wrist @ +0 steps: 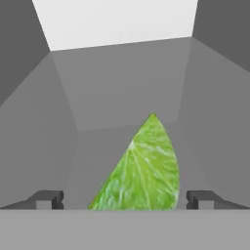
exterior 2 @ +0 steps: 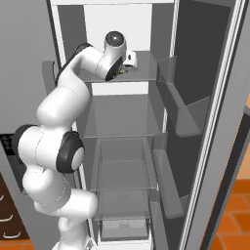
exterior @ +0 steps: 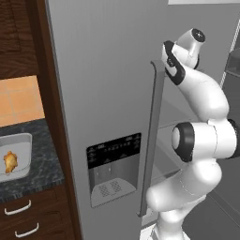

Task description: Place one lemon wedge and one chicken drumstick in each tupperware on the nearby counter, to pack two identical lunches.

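Lemon wedge [wrist: 141,171] lies on the upper fridge shelf [exterior 2: 141,73], right between my tool's [wrist: 125,199] spread fingers [wrist: 46,199], so I can close on it next. One tupperware [exterior: 16,140] on the counter [exterior: 42,154] already holds a chicken drumstick [exterior: 10,161].

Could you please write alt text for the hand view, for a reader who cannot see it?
A yellow-green lemon wedge lies on a grey fridge shelf, close up between the gripper's open jaws. Grey walls rise on both sides.
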You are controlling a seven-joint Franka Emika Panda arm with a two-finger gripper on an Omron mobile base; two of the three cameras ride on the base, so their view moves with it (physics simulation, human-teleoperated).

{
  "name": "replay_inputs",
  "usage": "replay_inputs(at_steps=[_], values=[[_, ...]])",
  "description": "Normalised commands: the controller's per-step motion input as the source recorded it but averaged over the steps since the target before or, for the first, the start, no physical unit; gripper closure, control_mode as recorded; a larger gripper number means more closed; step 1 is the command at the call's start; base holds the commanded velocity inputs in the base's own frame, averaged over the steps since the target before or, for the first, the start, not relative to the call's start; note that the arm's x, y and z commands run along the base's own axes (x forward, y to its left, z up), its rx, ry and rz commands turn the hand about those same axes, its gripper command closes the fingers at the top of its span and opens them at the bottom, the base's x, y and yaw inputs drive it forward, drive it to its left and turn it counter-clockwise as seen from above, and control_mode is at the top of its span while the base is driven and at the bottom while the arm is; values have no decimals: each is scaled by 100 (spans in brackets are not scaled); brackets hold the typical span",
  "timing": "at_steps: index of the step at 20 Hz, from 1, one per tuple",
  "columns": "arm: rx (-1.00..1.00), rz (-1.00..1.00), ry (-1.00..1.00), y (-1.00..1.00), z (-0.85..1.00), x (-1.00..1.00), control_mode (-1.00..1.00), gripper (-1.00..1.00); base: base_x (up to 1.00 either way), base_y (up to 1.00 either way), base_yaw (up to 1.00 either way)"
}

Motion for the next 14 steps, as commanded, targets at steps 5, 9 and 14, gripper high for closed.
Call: replay_inputs(at_steps=[5,9,14], values=[[0,1,0,0,-9,46,-100,-100,0,0,0],[0,0,0,-23,-20,5,-100,-100,0,0,0],[0,0,0,-36,-38,-3,-100,-100,0,0,0]])
